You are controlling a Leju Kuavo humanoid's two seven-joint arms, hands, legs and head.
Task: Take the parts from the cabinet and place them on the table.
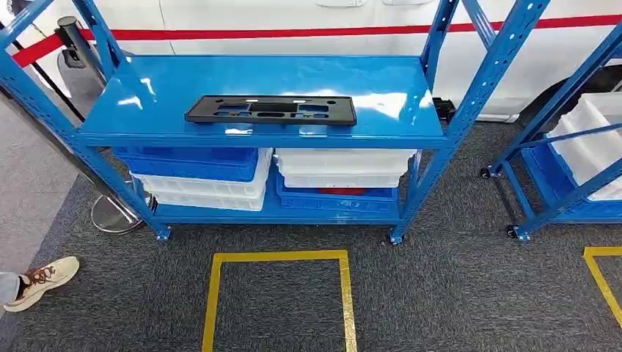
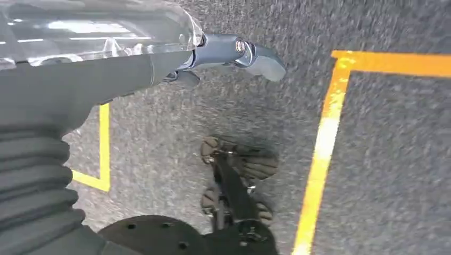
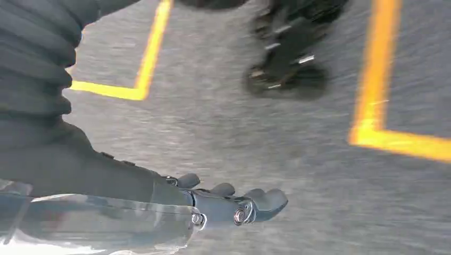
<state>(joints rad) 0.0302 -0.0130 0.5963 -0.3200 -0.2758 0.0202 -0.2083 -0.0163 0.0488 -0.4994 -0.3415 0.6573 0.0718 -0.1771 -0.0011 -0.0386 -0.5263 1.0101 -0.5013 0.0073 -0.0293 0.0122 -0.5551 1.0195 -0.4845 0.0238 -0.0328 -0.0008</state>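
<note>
Approach step: both hands, left hand (image 2: 234, 56) and right hand (image 3: 239, 204), spread and empty; black part (image 1: 271, 109) well ahead (reach pending)

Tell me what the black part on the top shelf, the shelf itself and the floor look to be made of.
Black part: probably moulded plastic, matte with a slight sheen, with cut-out openings.
Shelf: likely painted metal, glossy blue; it mirrors the lights, and its posts have punched holes.
Floor: looks like grey carpet, a speckled dull texture, marked with yellow tape.

Bright, even overhead light, white glare on my blue shelf (image 1: 264, 81), motion blur across both my wrist views.
</note>
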